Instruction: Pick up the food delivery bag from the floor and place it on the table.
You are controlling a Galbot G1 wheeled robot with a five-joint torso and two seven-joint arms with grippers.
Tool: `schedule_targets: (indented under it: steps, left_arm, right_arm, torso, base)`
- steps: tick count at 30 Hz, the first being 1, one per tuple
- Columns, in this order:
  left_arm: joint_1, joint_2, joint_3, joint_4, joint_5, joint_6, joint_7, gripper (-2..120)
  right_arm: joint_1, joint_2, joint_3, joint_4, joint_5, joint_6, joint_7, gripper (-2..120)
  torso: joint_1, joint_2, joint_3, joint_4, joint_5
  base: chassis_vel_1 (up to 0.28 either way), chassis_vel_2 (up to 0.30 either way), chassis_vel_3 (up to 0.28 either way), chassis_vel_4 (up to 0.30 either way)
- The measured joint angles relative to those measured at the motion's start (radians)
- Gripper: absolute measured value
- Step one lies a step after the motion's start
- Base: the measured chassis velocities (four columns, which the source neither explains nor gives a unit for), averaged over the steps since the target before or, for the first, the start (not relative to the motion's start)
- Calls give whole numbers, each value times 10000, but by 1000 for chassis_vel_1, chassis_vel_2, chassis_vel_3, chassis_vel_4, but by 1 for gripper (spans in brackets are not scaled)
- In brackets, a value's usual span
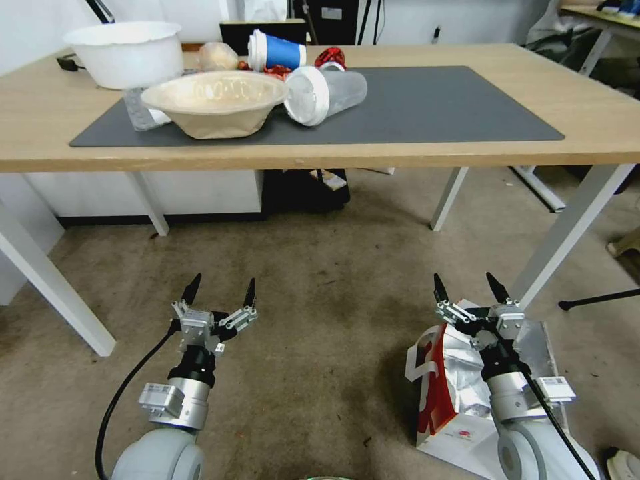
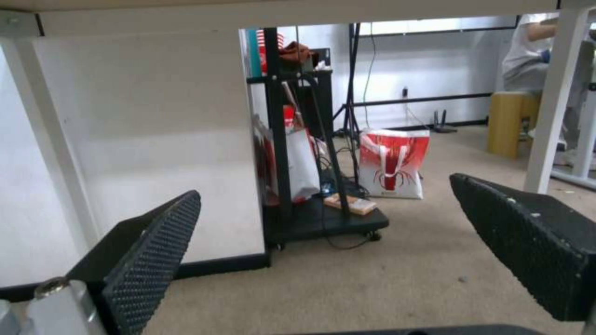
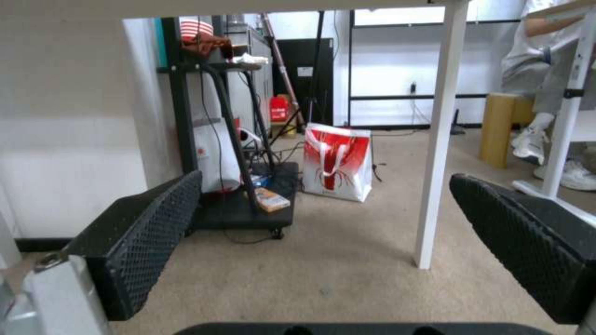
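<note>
The food delivery bag (image 1: 441,393) rests on the floor (image 1: 320,313) at the lower right. It is white with a red side panel, crumpled silver foil lining and a white handle. My right gripper (image 1: 465,287) hangs open over the bag's far edge, with the right wrist and arm covering part of the bag's open top. My left gripper (image 1: 223,288) is open above bare carpet to the left, holding nothing. The light-wood table (image 1: 413,155) with its dark grey mat (image 1: 433,100) stands just beyond both grippers.
Bowls (image 1: 213,100) and toppled cups (image 1: 327,93) crowd the mat's left part. White table legs (image 1: 567,233) stand near the bag. Beyond the table are a black wheeled cart (image 2: 310,214) and another red-and-white bag with a lobster print (image 3: 338,160).
</note>
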Motion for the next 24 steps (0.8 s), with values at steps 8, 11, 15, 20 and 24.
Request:
schedule_targets:
  steps: [8,11,15,20,24]
  left_arm:
    - [2,-16,12,0,-1,-1,14,100]
    - [13,-22,17,0,-1,-2,16,100]
    - [33,-23,18,-6,1,-2,17,100]
    - [36,-13,7,0,2,-2,32,100]
    - [26,-4,5,13,2,-2,65,100]
  right_arm:
    - [-31,-5,43,-9,28,2,0,100]
    - [-36,-5,47,-9,35,4,0,100]
    - [-39,3,48,-8,58,-7,0,100]
    - [-2,40,27,-36,52,-15,0,100]
    - [26,43,28,-46,46,-15,-1,100]
  torso:
    - [-17,-274,-256,0,1]
    - [-27,-358,-331,0,0]
    - [-34,-509,-475,0,0]
    - [-65,-755,-619,0,0]
    - [-77,-799,-619,0,0]
  base:
    - [0,0,0,0]
    - [0,0,0,0]
    - [0,0,0,0]
    - [0,0,0,0]
    - [0,0,0,0]
